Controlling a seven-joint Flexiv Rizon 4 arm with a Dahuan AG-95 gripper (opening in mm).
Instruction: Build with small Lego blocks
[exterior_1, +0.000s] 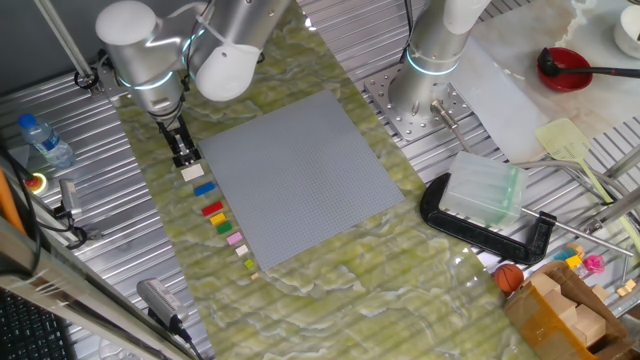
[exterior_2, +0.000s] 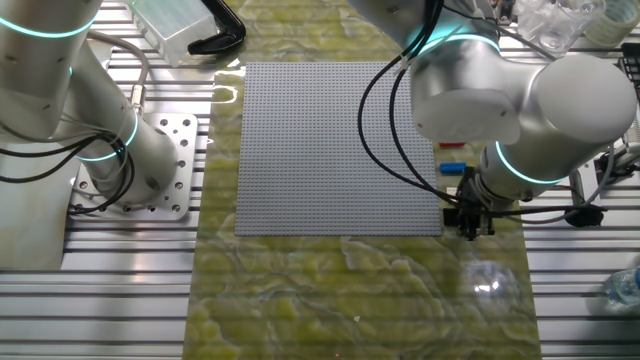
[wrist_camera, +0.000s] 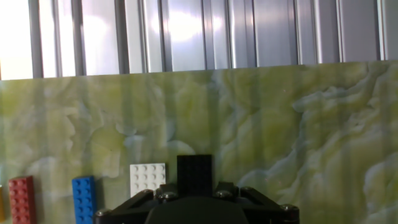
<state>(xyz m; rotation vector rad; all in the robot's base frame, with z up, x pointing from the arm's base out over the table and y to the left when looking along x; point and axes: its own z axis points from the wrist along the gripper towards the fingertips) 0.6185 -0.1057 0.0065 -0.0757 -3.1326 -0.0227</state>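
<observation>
At the left side of the table, in one fixed view, the gripper (exterior_1: 184, 152) points down at the head of a short line of small Lego blocks, just beside the left edge of the grey baseplate (exterior_1: 300, 175). In the hand view a black block (wrist_camera: 194, 175) stands between the fingers, and the claw seems to be clamped on it, although the fingertips themselves are hidden under the camera edge. The block looks low, near the green marble mat (exterior_1: 330, 290); if it touches the mat I cannot tell.

Next in the line come the white block (exterior_1: 192, 173), the blue block (exterior_1: 204, 188), the red block (exterior_1: 212, 209), the yellow block, the green block and the pink block (exterior_1: 235, 239). After the pink one some smaller pale pieces follow, too small to name. All lie on the mat, apart from each other, not on the baseplate.

Further right a second robot base (exterior_1: 425, 85) stands on the metal table, and then a black clamp (exterior_1: 485, 230) holding a clear plastic box (exterior_1: 483, 190).
</observation>
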